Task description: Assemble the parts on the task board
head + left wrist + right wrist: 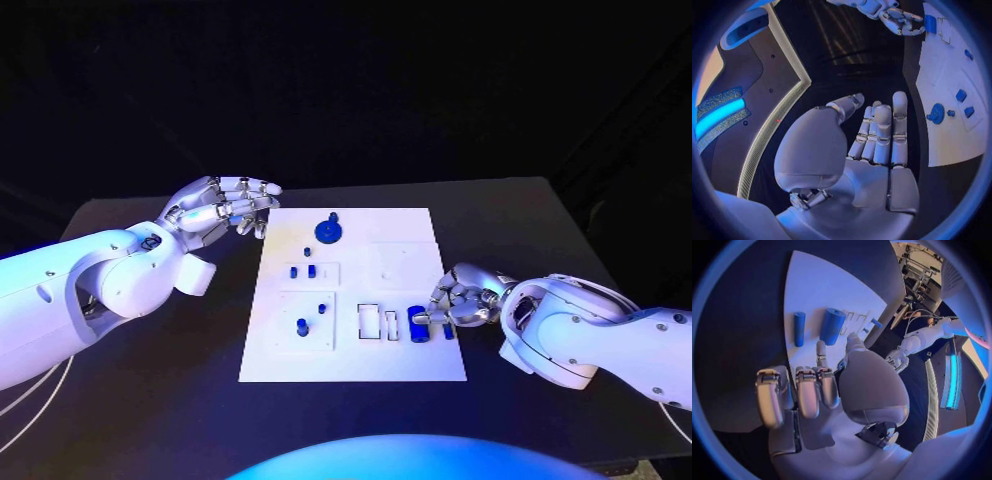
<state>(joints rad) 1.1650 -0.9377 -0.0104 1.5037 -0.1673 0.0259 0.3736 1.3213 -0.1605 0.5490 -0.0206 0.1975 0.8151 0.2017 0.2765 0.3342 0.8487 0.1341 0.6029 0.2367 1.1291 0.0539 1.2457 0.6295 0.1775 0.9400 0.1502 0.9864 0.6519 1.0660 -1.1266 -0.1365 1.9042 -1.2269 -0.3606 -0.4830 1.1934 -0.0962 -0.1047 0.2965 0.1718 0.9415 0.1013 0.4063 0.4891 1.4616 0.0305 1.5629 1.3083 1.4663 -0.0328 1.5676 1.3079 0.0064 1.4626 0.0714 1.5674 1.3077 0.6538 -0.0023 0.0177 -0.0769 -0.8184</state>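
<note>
A white task board [353, 350] is seen lying in the middle of a black table [144, 400], viewed from above, with a white robot arm reaching in from each side.

Several small blue parts are found on the board. A round, gear-like blue part [330, 231] is placed near the far edge. Closer in, on the left half, a pair of short blue pegs [302, 271] is seen in a square recess, and two more pegs [302, 326] in the recess nearer the robot. These look seated, though how firmly cannot be told.

Near the board's right edge, a thick blue cylinder [832, 326] and a thinner blue rod [799, 328] are shown lying side by side on the white surface. Just beside them, small rectangular slots [378, 322] are left unfilled. By this, the assembly is judged to be partly done, with at least these two pieces yet to be placed.

The right hand [459, 298] is held at the board's right edge, its fingers bent toward the cylinder; whether the cylinder is actually gripped cannot be told. The left hand [224, 208] is held off the board's far left corner, fingers loosely curled and apart, with nothing in it.
</note>
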